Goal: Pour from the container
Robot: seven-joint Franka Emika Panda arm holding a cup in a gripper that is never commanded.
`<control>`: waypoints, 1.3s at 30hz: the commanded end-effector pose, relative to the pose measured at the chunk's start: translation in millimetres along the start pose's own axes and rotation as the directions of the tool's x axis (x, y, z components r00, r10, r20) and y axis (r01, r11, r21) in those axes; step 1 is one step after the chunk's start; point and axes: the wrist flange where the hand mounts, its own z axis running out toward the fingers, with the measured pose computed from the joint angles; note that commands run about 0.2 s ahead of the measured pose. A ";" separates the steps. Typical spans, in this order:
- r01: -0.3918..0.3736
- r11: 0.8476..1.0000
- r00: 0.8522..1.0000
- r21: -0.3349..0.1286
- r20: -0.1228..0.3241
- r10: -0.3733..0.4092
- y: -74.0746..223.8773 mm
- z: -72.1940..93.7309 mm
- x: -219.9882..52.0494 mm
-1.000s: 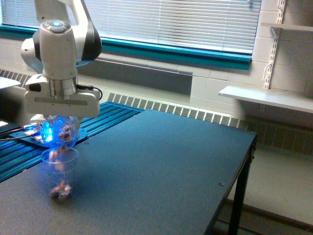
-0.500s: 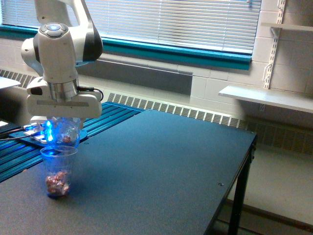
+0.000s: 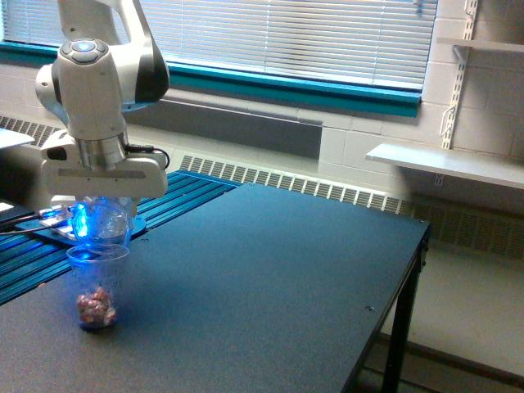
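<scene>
Clear plastic container (image 3: 102,223), lit blue, sits gripped in the claw (image 3: 100,219), just above a smaller cup (image 3: 97,285) of reddish bits on the bench (image 3: 270,278)

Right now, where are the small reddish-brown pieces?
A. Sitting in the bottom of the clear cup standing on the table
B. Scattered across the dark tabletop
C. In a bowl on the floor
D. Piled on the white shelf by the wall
A. The reddish-brown pieces lie heaped at the bottom of the clear cup that stands on the dark table, right under the container held in the gripper.
</scene>
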 end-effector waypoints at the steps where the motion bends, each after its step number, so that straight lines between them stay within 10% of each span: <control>1: 0.007 1.000 1.000 0.005 -0.006 -0.007 2.4 -1.1 3.6; 15: 0.062 0.998 0.992 0.003 -0.106 -0.061 2.0 -9.7 21.6; 39: 0.076 0.996 0.986 0.050 -0.150 -0.067 -7.5 -29.8 15.3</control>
